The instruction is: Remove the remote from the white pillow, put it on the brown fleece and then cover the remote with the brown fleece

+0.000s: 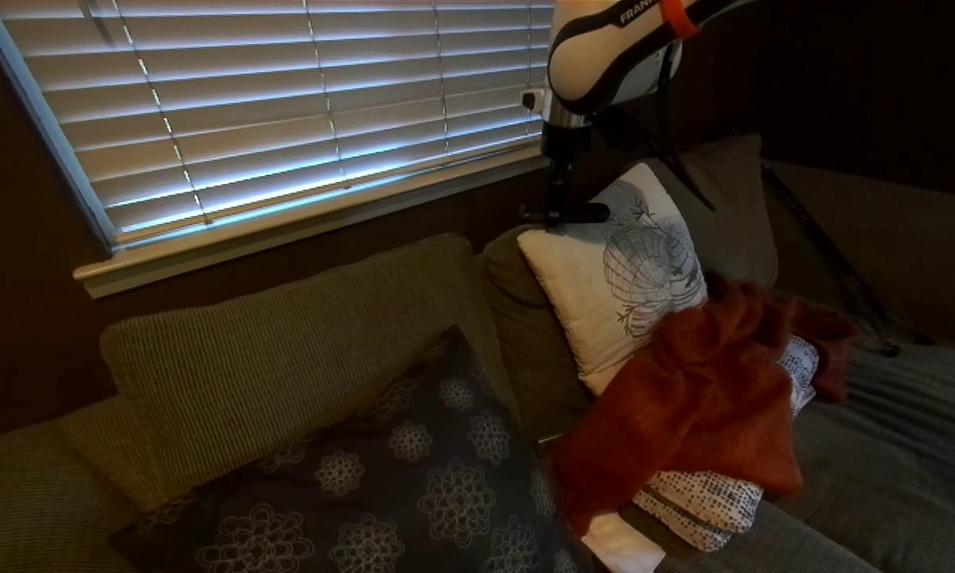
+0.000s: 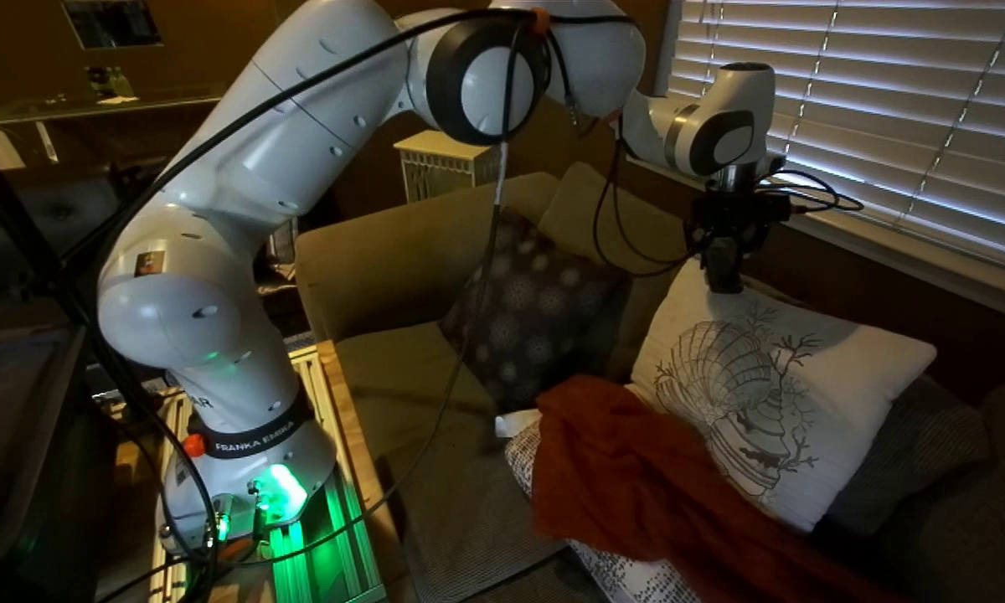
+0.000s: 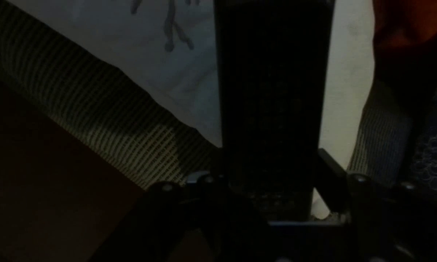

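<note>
Dark and oblong, the remote [image 3: 273, 91] fills the middle of the wrist view, with my gripper [image 3: 270, 156] shut on its long sides. In an exterior view the remote [image 1: 585, 212] lies level across the fingers, by the upper corner of the white pillow [image 1: 577, 298]. I cannot tell whether it touches the pillow. The white pillow [image 2: 854, 360] leans on the sofa back with its shell print facing out. Below it, the brown fleece [image 1: 700, 406] lies in a folded heap over the seat and covers the pillow's lower edge. The fleece [image 3: 411, 22] also shows at the wrist view's upper right.
A dark grey cushion [image 1: 414, 477] with pale flower dots rests on the sofa. Under the fleece a white patterned cloth [image 1: 708, 501] sticks out. The window blinds [image 1: 286, 103] and sill [image 1: 310, 215] are close behind the arm. Cables [image 2: 615, 209] hang from the arm.
</note>
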